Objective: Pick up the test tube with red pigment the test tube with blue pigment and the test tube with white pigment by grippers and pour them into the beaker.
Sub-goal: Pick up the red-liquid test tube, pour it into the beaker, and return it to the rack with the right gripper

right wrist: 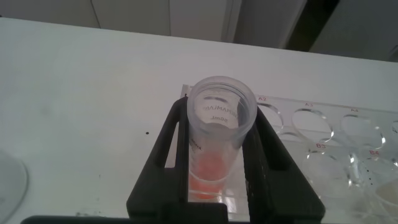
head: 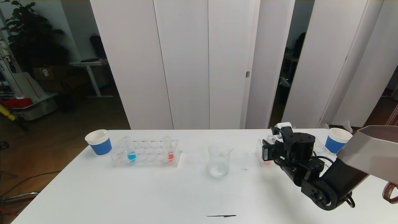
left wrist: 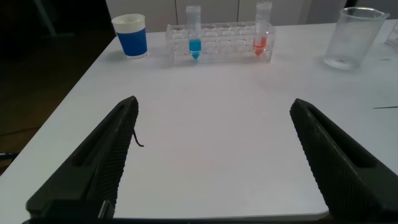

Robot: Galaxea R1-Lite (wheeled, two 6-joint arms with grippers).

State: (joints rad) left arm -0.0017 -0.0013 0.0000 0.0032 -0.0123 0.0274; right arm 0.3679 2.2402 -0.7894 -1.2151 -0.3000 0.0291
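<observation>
The right tool [right wrist: 214, 186] is clamped on a clear tube with orange-red liquid [right wrist: 211, 168] standing in the right-hand rack [right wrist: 323, 134], whose holes read A2, B3. The left tool [left wrist: 214, 162] gapes wide above the table [head: 155, 193]. The left rack [head: 146, 153] holds a blue-filled tube [head: 131, 152] and a red one [head: 169, 151]. The beaker [head: 219, 159] stands between the racks, nearly empty.

Between the right gripper's [right wrist: 221, 163] jaws stands a tube [right wrist: 219, 134] — the rack [right wrist: 323, 134] directly behind, beaker [head: 219, 159] leftward.
</observation>
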